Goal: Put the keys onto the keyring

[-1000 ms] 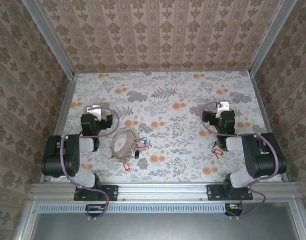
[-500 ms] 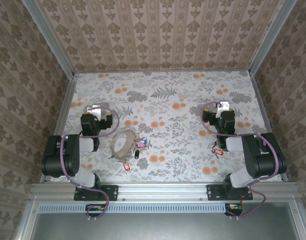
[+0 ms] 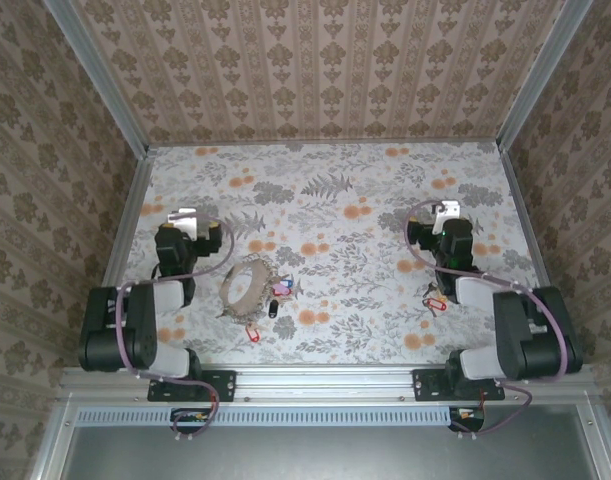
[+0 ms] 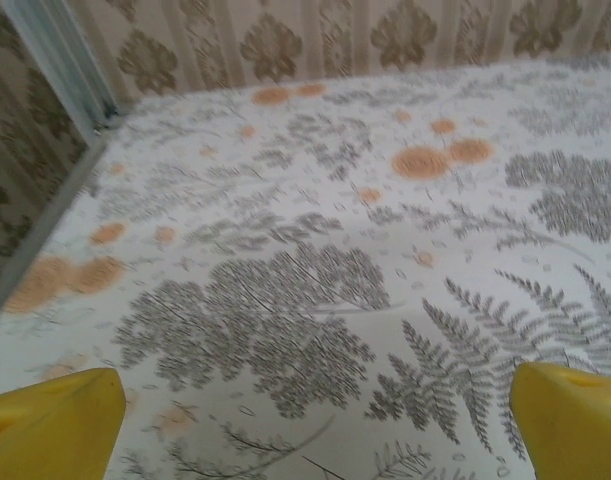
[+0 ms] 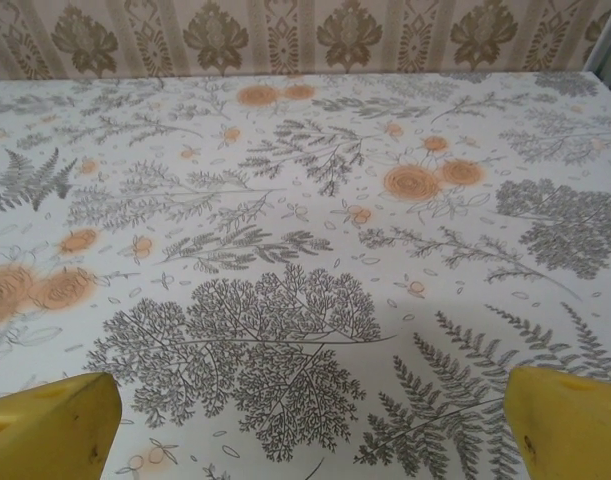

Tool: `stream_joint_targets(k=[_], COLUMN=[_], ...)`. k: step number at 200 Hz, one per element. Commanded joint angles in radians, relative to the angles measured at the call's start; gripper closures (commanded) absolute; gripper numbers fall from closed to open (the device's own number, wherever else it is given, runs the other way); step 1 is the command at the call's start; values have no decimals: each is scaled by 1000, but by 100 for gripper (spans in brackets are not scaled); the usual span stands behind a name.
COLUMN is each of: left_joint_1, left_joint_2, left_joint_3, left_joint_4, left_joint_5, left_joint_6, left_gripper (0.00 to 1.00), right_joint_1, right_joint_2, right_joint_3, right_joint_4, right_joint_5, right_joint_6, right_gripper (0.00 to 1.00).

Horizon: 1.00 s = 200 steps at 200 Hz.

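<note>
A tan hoop with a fringed edge lies on the flowered table left of centre. Loose keys rest beside it: a pink and blue pair [image 3: 280, 290] and a black one [image 3: 272, 308], with a red keyring loop near them. Another red loop with small metal keys lies by my right arm. My left gripper [image 3: 182, 218] [image 4: 315, 420] is open, left of the hoop and apart from it. My right gripper [image 3: 445, 212] [image 5: 315, 420] is open at the right, beyond the red loop. In both wrist views the yellow fingertips [image 4: 55, 425] [image 5: 570, 420] stand wide apart over bare cloth.
Patterned walls with metal corner posts [image 3: 95, 75] close in the table on three sides. The left wall's foot [image 4: 45, 215] runs close to my left gripper. The metal rail [image 3: 325, 380] bearing the arm bases lines the near edge.
Both arms have shifted slightly: their elbows have dropped toward the near edge and the left gripper has risen a little. Hoop, red loops and keys lie unmoved.
</note>
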Motion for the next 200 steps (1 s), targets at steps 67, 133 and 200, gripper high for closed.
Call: stream_joint_targets(k=[67, 133, 200], left_joint_1=[42, 23, -87], left_joint_2=[-426, -484, -448], left_joint_3=[248, 170, 93], left_joint_4=[-971, -1154, -1211], left_joint_5=[-47, 317, 281], left_joint_6=[-529, -635, -710], left_gripper=[0, 11, 17], right_joint_1=[39, 351, 515], right_joint_2=[-171, -94, 86], right_joint_3=[223, 265, 327], right_joint_4=[-533, -566, -537], right_joint_5=[-514, -462, -471], right_joint_6=[595, 639, 658], right_gripper=[14, 37, 43])
